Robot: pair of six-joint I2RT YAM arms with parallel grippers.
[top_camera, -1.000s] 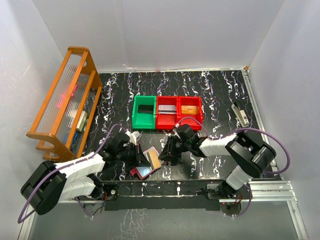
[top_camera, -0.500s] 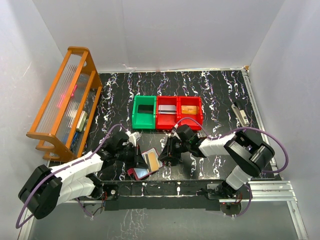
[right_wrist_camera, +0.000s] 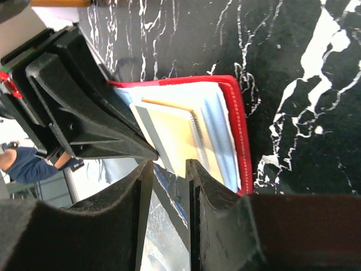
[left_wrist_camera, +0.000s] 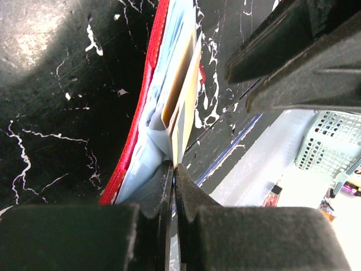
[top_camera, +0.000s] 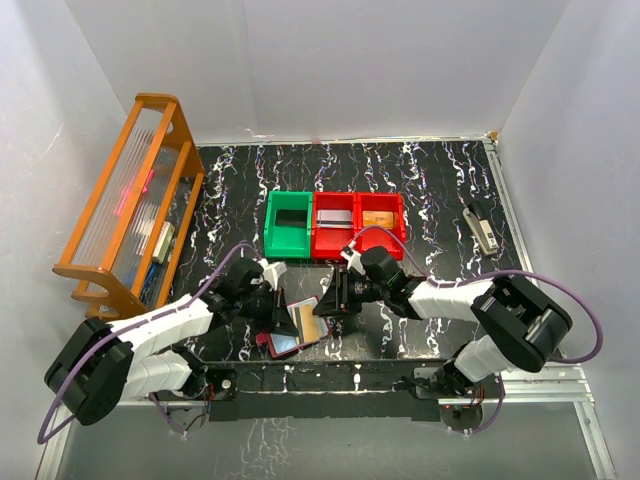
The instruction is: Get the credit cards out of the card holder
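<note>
Black marbled table (top_camera: 430, 190), orange rack (top_camera: 120, 215) far left, green bin (top_camera: 271, 225) and red bins (top_camera: 340, 197) mid-table. Card holder (top_camera: 283, 345) sits at the near edge between the two arms, lying open with a gold card (top_camera: 307, 322) showing on top. Top view only shows both grippers crowding it: left gripper (top_camera: 277, 312) on its left side, right gripper (top_camera: 333, 300) just off its right. Left wrist cam fills in the grip: left gripper (left_wrist_camera: 173, 169) is clenched tight on the holder's pale sleeve edge, and the card (left_wrist_camera: 183, 96) runs down into the same pinch, so I can't tell if it's clamped too. Red cover (left_wrist_camera: 148, 84) curves up away from the table. Right wrist cam: right gripper (right_wrist_camera: 169, 166) fingers stand slightly parted, only floor seen through the gap, card corner (right_wrist_camera: 172, 132) just above it, not clamped. Stacked sleeves and red stitched border (right_wrist_camera: 237, 124) are visible here too.
</note>
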